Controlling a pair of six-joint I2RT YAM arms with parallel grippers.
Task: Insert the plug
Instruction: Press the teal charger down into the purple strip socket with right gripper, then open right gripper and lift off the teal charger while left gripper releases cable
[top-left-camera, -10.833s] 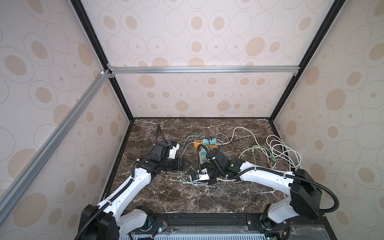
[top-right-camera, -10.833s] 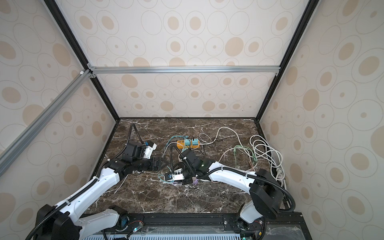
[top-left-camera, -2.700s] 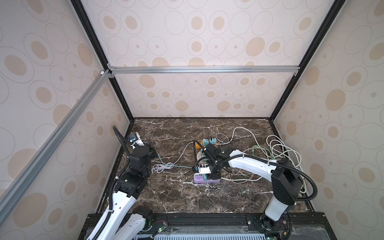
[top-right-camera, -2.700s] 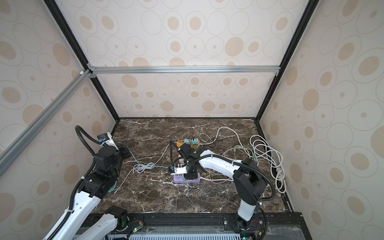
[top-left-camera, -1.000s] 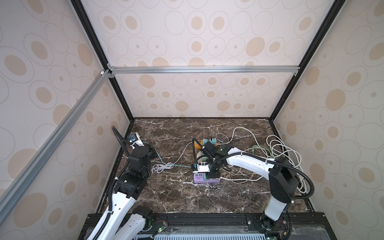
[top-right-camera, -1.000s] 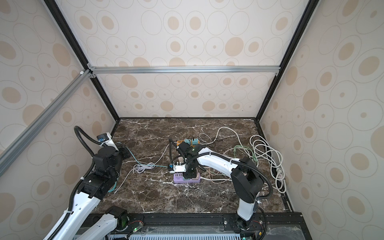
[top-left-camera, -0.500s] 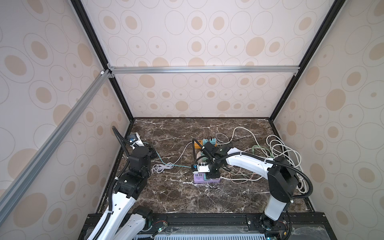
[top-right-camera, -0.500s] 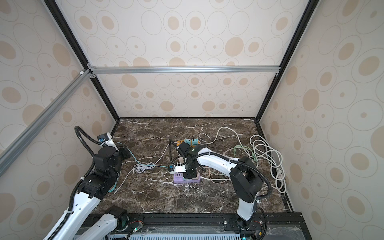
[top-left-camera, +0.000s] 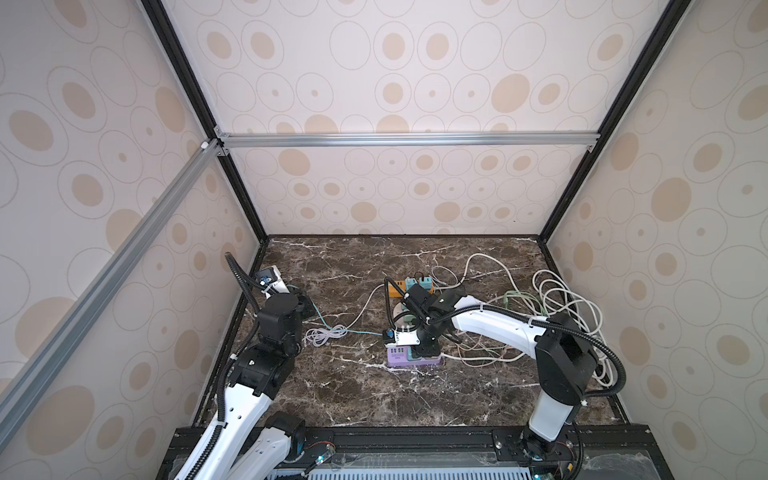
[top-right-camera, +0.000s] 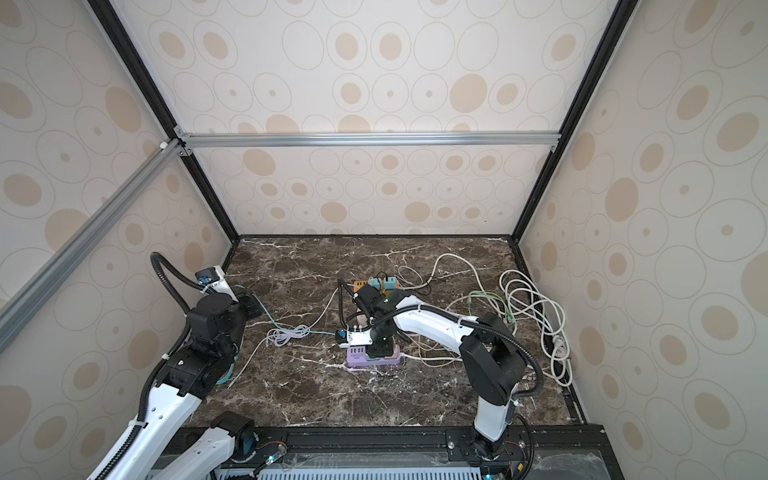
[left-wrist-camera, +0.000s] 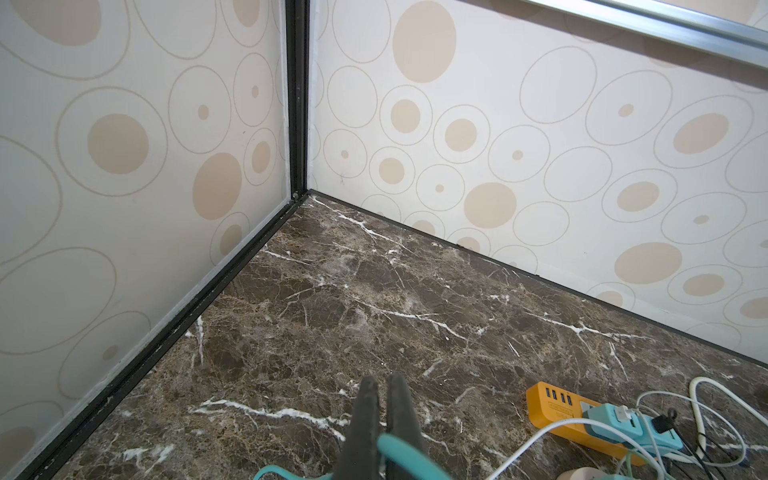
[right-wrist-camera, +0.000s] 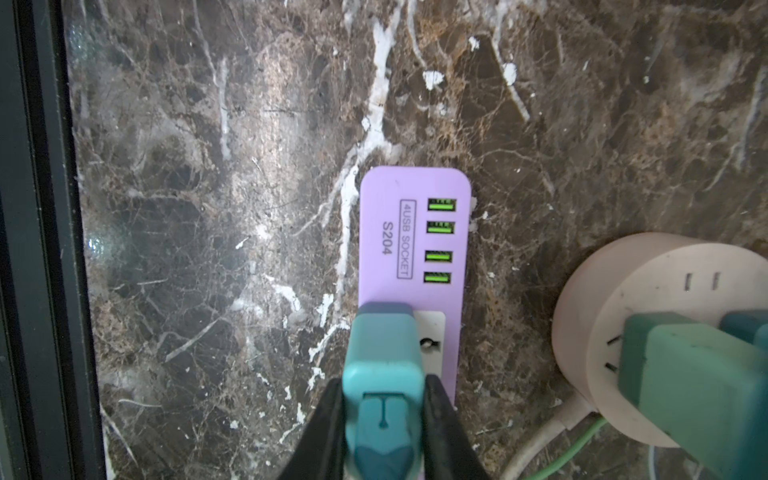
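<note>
Teal plug (right-wrist-camera: 384, 365) stood on the socket face of the lilac USB power strip (right-wrist-camera: 390, 241), on the marble surface (right-wrist-camera: 208, 208); I could not tell how deep it sat. Right gripper (right-wrist-camera: 384, 384): jaws narrow, clamped on the plug's sides. Left gripper (left-wrist-camera: 383, 380): jaws pressed together, near the left wall, well apart from the strip.

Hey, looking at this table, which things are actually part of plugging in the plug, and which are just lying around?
In the job: teal plug, pinched by the right fingers; purple power strip under it.
Just lying about: orange power strip; round socket; coiled white cable.
</note>
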